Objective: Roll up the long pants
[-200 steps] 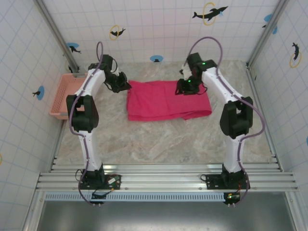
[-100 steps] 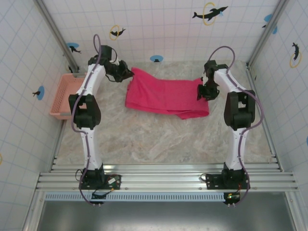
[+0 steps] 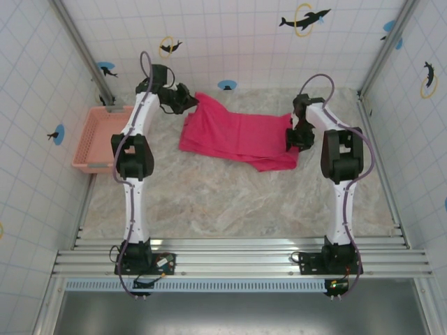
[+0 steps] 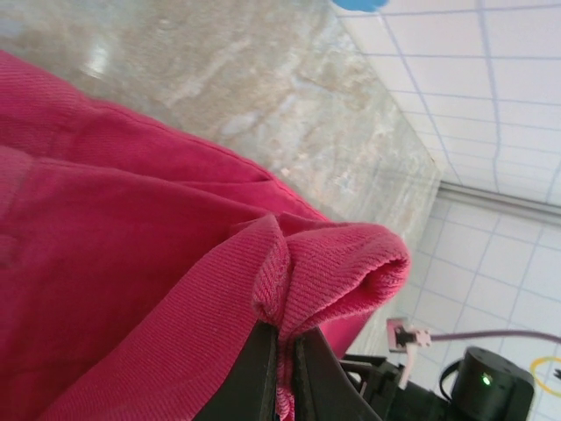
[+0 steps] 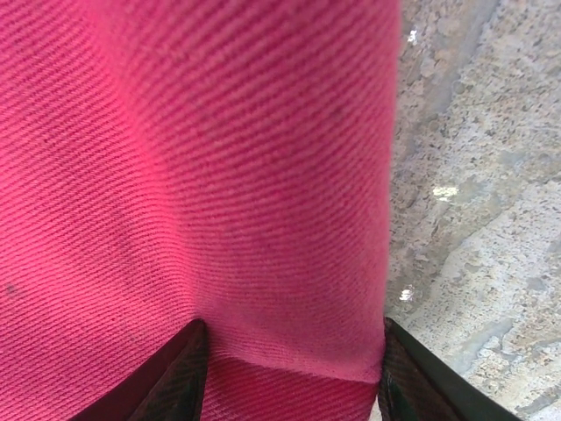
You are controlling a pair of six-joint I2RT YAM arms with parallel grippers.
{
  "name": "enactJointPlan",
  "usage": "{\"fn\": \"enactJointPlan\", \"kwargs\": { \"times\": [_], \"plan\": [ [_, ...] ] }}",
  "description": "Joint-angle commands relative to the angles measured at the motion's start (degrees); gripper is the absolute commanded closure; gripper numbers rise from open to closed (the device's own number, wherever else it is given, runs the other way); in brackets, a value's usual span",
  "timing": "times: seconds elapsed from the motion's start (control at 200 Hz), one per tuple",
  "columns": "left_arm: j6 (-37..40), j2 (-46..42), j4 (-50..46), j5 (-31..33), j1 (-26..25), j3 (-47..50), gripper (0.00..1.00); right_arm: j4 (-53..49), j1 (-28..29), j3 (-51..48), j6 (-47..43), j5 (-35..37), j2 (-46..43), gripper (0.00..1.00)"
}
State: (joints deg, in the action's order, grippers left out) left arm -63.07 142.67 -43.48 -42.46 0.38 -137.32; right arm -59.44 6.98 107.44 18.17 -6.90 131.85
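both grippers have shifted to the ends of the long pants

since a second ago the right gripper [image 3: 296, 137] has swung from over the middle of the cloth to its right end, and the left gripper [image 3: 183, 98] has drawn back toward the far wall, taking a corner of the fabric with it. the long pants [image 3: 237, 138], a neat folded block before, now lie skewed, with the far left corner pulled out into a point.

nearest the arm bases the marbled table [image 3: 230, 202] lies bare. beyond it the pants stretch flat between the two grippers, touching both.

the right gripper is on the right end of the cloth. its wrist view shows its two dark fingers [image 5: 175, 373] standing partly apart with a thick fold of the pants [image 5: 219, 175] filling the gap from one to the other, but it does not grip that fold yet. bare table lies just to the outside of it.

the left gripper [image 4: 285, 342] sits farther back. its fingers [image 4: 254, 377] are pressed together on a small bunched ridge of the pants [image 4: 131, 263], and the corner curls over just past the tips.

a salmon-pink lattice basket [image 3: 94, 139] stands well out to the left of the left gripper, at the table's edge.
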Motion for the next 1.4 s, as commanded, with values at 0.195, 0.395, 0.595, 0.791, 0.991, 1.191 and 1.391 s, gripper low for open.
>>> {"fn": "enactJointPlan", "kwargs": {
  "times": [0.195,0.395,0.595,0.791,0.991,1.191,1.391],
  "plan": [
    [0.2,6.8,0.7,3.5,1.7,-1.8,0.62,-1.4,1.2,-3.0,-0.2,1.2,-3.5,0.49],
    [0.8,6.8,0.7,3.3,2.7,-1.2,0.03,-3.2,2.4,-4.3,0.4,0.5,-10.7,0.49],
    [2.1,2.0,-0.5,4.6,2.9,1.9,0.03,-4.2,4.9,-4.6,2.8,-0.9,-11.8,0.52],
    [1.4,-0.6,-1.5,4.6,1.8,1.8,0.03,-1.2,6.3,-10.9,4.8,-0.9,-11.6,0.54],
    [0.0,-2.3,-0.9,3.9,-0.6,2.0,0.03,0.2,6.8,-17.0,5.6,0.5,-12.1,0.56],
    [-3.2,-0.2,1.5,1.4,-3.9,1.9,0.03,1.9,8.5,-21.0,6.6,1.2,-9.8,0.57],
    [-6.4,2.8,3.9,-0.2,-5.5,2.2,0.03,1.2,8.7,-19.7,6.4,2.3,-9.5,0.57]
  ]
}}
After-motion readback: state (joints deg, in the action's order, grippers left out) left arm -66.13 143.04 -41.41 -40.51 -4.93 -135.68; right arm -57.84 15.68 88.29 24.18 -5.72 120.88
